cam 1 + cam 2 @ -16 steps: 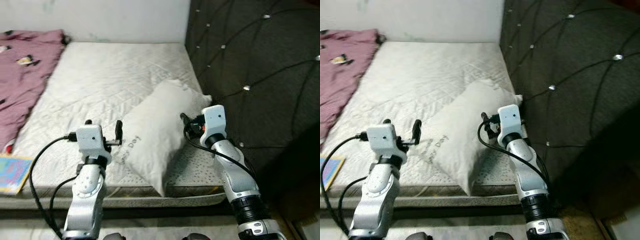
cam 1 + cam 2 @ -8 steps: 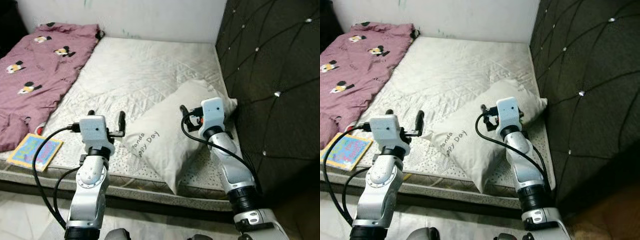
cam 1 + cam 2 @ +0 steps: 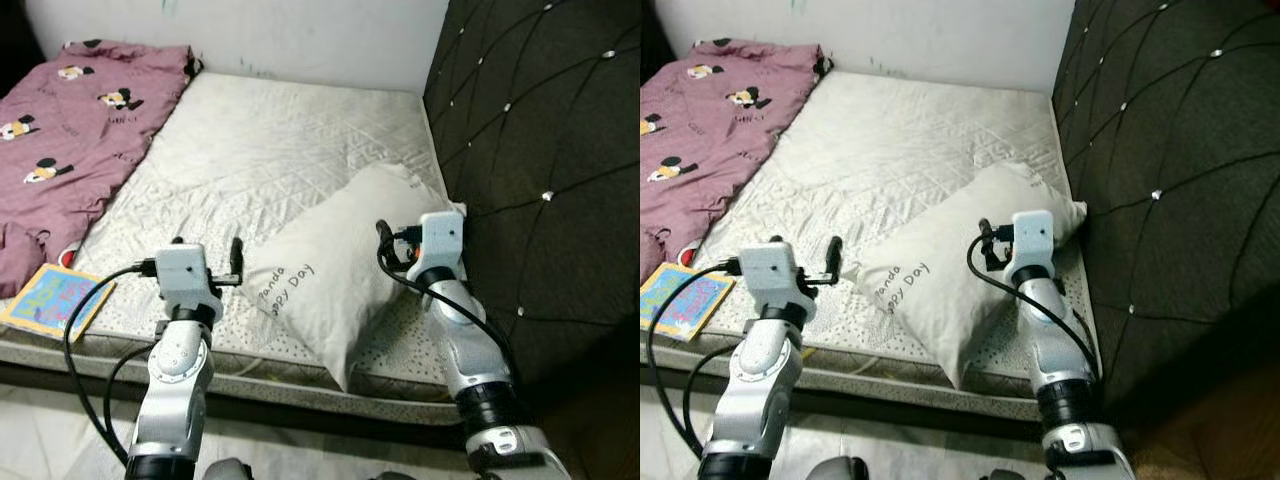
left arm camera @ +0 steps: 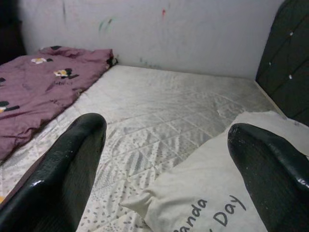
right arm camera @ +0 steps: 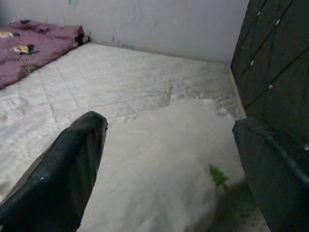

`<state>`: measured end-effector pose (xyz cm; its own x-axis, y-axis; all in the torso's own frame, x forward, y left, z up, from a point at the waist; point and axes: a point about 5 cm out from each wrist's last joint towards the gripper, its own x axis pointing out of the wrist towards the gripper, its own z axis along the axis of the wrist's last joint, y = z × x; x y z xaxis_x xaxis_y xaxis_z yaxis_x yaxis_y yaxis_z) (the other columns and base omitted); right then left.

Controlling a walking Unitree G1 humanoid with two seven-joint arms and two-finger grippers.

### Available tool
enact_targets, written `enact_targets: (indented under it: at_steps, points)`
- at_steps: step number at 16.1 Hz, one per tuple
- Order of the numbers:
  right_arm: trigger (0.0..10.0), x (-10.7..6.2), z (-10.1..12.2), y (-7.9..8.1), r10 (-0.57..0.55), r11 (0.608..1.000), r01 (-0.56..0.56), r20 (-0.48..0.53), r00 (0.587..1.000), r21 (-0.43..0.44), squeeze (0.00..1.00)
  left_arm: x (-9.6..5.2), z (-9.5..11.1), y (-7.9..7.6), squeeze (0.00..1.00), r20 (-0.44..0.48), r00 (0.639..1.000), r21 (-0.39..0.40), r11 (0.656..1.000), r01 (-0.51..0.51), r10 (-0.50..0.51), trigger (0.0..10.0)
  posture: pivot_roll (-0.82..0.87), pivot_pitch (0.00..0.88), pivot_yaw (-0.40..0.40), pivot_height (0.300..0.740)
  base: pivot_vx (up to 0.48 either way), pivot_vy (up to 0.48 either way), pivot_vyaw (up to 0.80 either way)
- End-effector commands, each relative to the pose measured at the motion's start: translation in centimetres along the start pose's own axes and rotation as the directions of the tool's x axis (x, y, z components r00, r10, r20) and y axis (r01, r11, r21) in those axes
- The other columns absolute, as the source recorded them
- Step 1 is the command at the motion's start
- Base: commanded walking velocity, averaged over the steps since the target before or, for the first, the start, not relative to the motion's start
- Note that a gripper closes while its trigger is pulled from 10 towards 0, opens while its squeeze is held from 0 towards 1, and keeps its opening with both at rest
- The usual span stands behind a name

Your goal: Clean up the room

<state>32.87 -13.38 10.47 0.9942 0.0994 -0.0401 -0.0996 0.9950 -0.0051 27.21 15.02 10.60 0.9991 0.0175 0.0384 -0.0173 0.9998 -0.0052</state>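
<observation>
quilted cloth mattress [image 3: 290, 150], soft matt pillow [image 3: 335, 275] (glossy black tool fingers [image 4: 63, 169])

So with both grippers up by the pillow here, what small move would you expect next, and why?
Probably both arms ease forward and down to take the pillow from either side. It lies askew across the near edge of the mattress, one corner against the dark headboard. The left gripper and right gripper are open, flanking it, neither touching yet.
</observation>
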Motion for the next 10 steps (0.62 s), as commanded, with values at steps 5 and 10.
enact_targets:
  at_steps: [5, 10]
  points:
    - [10.0, -0.1, 2.2, 1.1, 0.034, 0.998, -0.04, 0.101, 0.994, 0.054, 0.0, -0.3, 0.8, 1.3, 0.0, 0.037, 0.998, -0.008, 0.999, -0.047, 0.047, 10.0, -0.03, 0.0, -0.002, 0.74, 0.0, 0.0, 0.0]
    - [10.0, -0.5, 1.6, 0.8, 0.061, 0.997, -0.065, 0.095, 0.994, 0.033, 0.0, -0.9, 0.5, 1.4, 0.0, 0.031, 0.997, -0.009, 0.998, -0.065, 0.065, 10.0, -0.02, 0.015, -0.024, 0.74, 0.0, 0.0, 0.0]
